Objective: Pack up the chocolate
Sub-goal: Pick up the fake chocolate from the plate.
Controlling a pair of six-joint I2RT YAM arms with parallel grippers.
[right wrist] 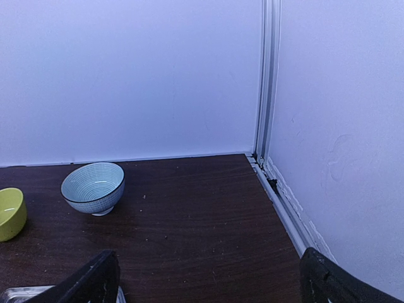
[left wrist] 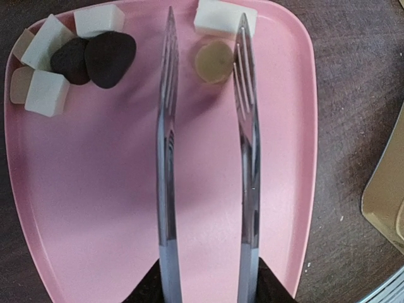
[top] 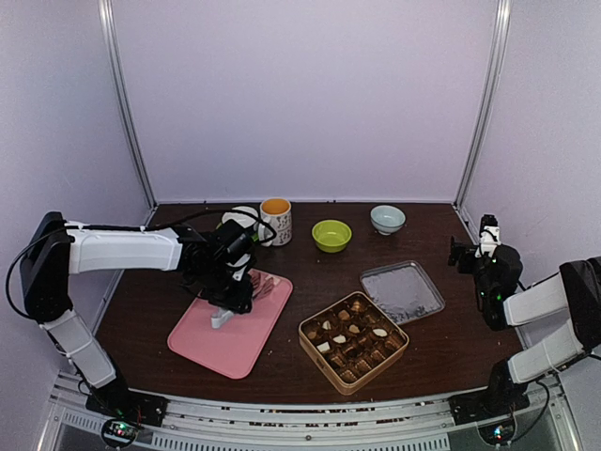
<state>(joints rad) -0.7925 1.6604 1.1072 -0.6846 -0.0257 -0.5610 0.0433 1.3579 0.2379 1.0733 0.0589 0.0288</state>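
Loose chocolate pieces lie at the far end of a pink tray (left wrist: pixel 95 189): white cubes (left wrist: pixel 47 93) and dark lumps (left wrist: pixel 108 58) at the left, a round tan piece (left wrist: pixel 213 61) and a white block (left wrist: pixel 218 16) at the right. My left gripper (left wrist: pixel 208 291) is shut on metal tongs (left wrist: pixel 165 158), whose two arms stand apart over the tray. The tan piece lies between their tips, close to the right one. A square gold tin (top: pixel 353 340) holds several chocolate pieces. My right gripper (right wrist: pixel 211 287) hangs open and empty at the table's right side (top: pixel 484 246).
The tin's lid (top: pixel 402 291) lies upside down right of the tin. Along the back stand a mug (top: pixel 276 221), a green bowl (top: pixel 331 235) and a pale blue bowl (right wrist: pixel 93 187). The right wall and its rail (right wrist: pixel 278 196) run close by my right gripper.
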